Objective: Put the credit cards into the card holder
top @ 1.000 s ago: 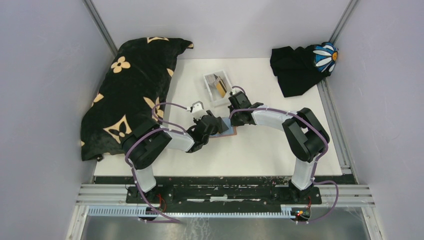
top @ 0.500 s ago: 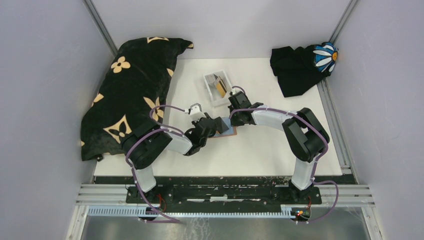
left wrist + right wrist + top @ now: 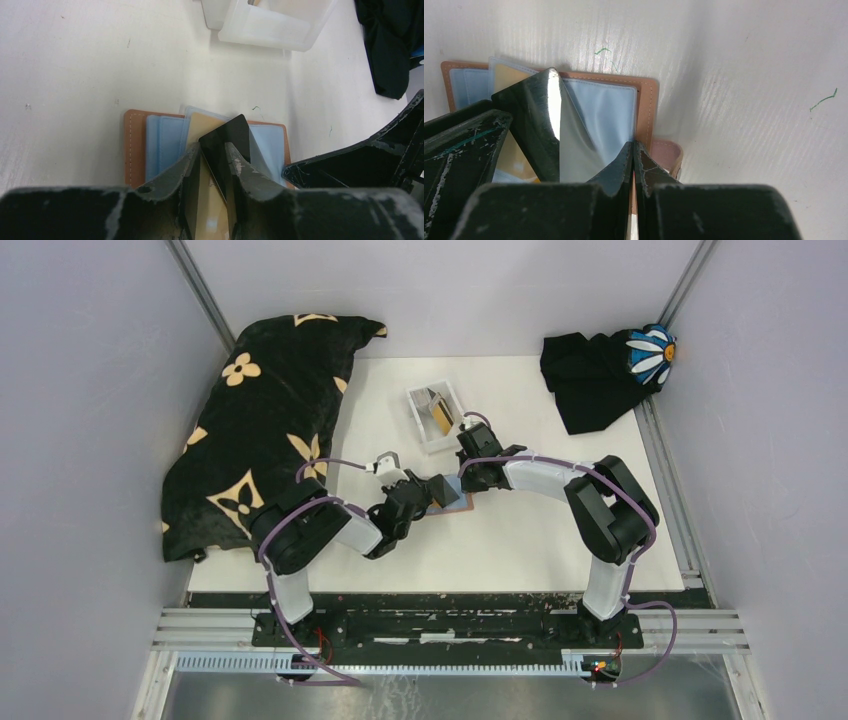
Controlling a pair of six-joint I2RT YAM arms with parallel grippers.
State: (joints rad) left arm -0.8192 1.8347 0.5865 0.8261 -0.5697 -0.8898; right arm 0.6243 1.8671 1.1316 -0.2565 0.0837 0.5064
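1. Card holder [image 3: 456, 507] lies open and flat on the bench [image 3: 520, 540], just on the arm-base side of the white tray [image 3: 415, 412]. Tan leather rim, pale blue inner sleeves facing up.
2. Left claw [image 3: 212, 150] is closing on a dark card [image 3: 225, 142], one finger on each side. The card is tilted, its top corner lifted off the holder and pointing toward the tray.
3. Gold card [image 3: 207, 122] lies flat on the holder's sleeves beneath the dark card, farther from the tray than the holder's upper rim. Cannot tell whether it sits inside a sleeve.
4. Right claw [image 3: 634, 147] has its fingers pressed together with nothing visibly between them. The tips rest on the holder's right edge, at the leather border next to a blue sleeve.
5. Snap tab [image 3: 667, 152] pokes out from the holder's edge just beside the right claw's tips.
6. From overhead both claws meet over the holder, the left one [image 3: 432, 490] and right one [image 3: 468, 478] close together, below the tray.
7. The tray holds more cards standing on edge, one of them gold-yellow [image 3: 441, 418].
8. Black flower-print cushion [image 3: 260, 430] is well left of the tray; black cloth with a daisy [image 3: 590, 375] is well right of it.
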